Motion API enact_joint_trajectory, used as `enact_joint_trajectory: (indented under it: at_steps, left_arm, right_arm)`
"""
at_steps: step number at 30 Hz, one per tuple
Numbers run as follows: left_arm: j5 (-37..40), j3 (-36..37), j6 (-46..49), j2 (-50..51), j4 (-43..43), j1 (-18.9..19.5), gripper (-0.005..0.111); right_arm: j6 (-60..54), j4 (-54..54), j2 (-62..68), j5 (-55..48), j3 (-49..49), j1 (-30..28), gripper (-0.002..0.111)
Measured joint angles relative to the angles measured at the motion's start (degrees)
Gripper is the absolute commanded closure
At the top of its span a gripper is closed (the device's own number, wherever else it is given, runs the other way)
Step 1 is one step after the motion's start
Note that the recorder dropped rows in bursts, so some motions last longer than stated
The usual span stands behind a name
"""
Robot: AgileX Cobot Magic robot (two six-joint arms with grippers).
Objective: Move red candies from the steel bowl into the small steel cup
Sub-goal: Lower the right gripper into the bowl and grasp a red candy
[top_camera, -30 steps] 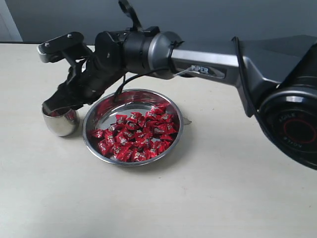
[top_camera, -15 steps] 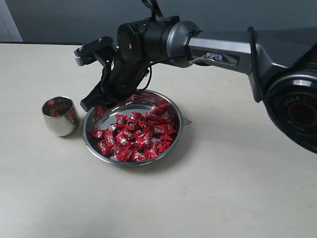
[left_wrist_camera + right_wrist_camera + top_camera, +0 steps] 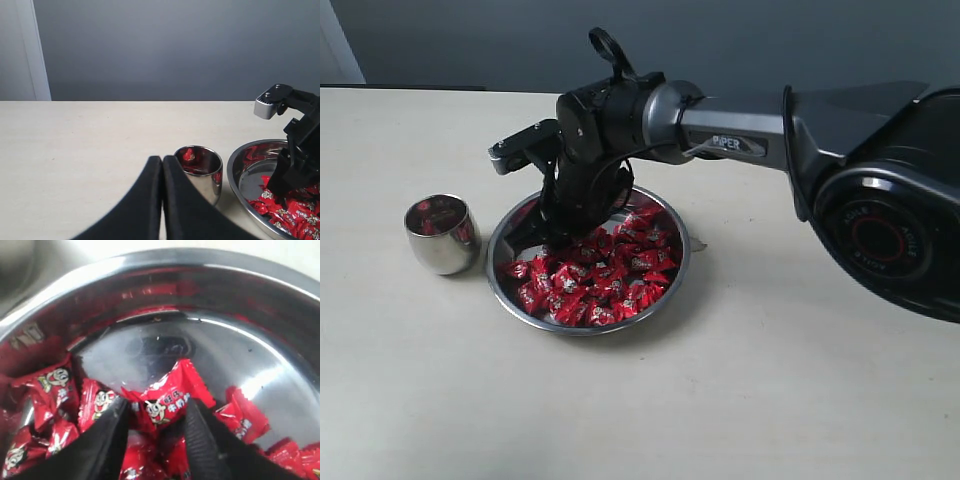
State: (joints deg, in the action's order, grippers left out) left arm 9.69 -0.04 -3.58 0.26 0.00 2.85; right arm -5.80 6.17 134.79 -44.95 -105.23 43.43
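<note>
Pale table (image 3: 770, 400) carrying a wide, shallow steel bowl (image 3: 672, 285) near the middle. Just beside it on the left, parted from its rim by a narrow gap, the small steel cup (image 3: 442, 250), upright. Heaped across the nearer half of the bowl, red candies (image 3: 605, 285) in shiny crinkled wrappers. Bare polished steel toward the far side. Inside the cup, a few more red wrappers.

Reaching in from the right, a dark right arm (image 3: 740, 125) bent downward over the bowl. At its end, the right gripper (image 3: 548, 238), lowered into the far-left part of the bowl with its tips down at the edge of the heap.

Closer, from the right wrist camera: that gripper spread, its two black fingers (image 3: 107, 440) standing either side of one candy (image 3: 172, 392) printed with a cartoon face and white lettering. Cannot tell whether the pads press on it. More wrappers beside and beneath, with the curved bowl wall behind.

From the left wrist camera: left gripper (image 3: 162, 160) pressed together, nothing between its black fingers, held above bare table. Close beyond its tips, the cup, and past that the bowl with the other gripper inside it.
</note>
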Motion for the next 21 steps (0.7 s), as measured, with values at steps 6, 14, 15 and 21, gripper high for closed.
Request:
enact_joint_trajectory:
  at_steps: [6, 14, 15, 21]
  left_arm:
    - [0.00, 0.00, 0.00, 0.00, 0.00, 0.00, 0.106]
    - [0.00, 0.00, 0.00, 0.00, 0.00, 0.00, 0.106]
    - [0.00, 0.00, 0.00, 0.00, 0.00, 0.00, 0.106]
    - [0.00, 0.00, 0.00, 0.00, 0.00, 0.00, 0.106]
  right_arm:
    - [0.00, 0.00, 0.54, 0.30, 0.00, 0.00, 0.109]
    - [0.25, 0.00, 0.43, 1.13, 0.00, 0.00, 0.109]
    - [0.25, 0.00, 0.16, 1.42, 0.00, 0.00, 0.109]
    - [0.51, 0.00, -3.10, 3.85, 0.00, 0.00, 0.109]
